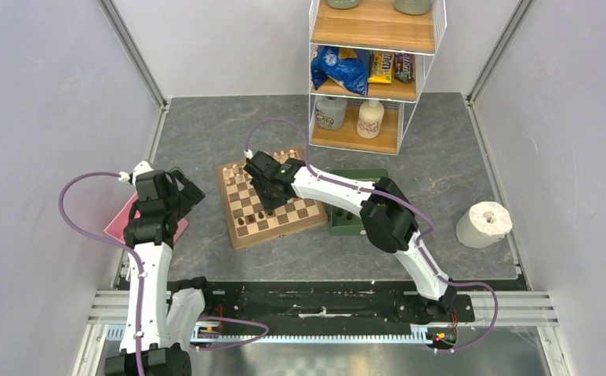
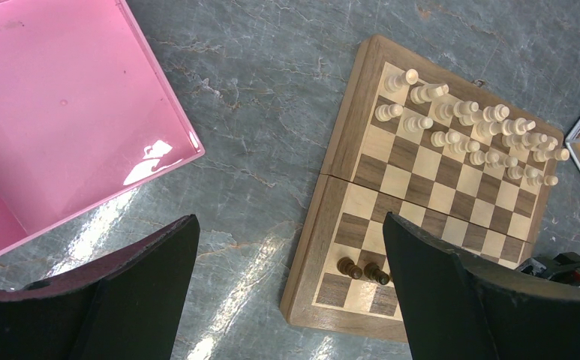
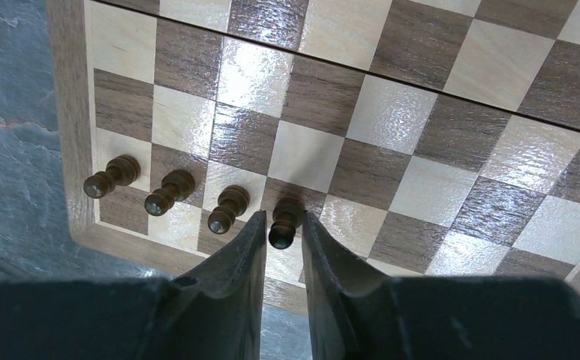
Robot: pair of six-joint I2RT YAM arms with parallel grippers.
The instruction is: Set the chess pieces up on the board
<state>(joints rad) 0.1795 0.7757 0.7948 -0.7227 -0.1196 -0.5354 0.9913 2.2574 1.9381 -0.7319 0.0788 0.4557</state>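
Observation:
The board (image 1: pixel 277 234) lies angled at the table's centre. In the right wrist view three dark pawns (image 3: pixel 169 191) stand in a row along the board's (image 3: pixel 422 127) near-left edge. A fourth dark pawn (image 3: pixel 286 221) stands upright beside them between the fingers of my right gripper (image 3: pixel 283 216). The jaws are slightly open, with a thin gap on each side of it. My left gripper (image 2: pixel 290 219) hangs wide open and empty above the table, left of the board. Two dark pawns (image 2: pixel 349 267) show by its right finger.
Pale chessmen (image 2: pixel 467 135) fill the board's two far rows. A pink tray (image 2: pixel 61 112) lies at the left. A dark-green tray (image 1: pixel 362 175) sits right of the board, partly under the right arm. A wire shelf (image 1: pixel 374 70) stands behind, a paper roll (image 1: pixel 484 223) at right.

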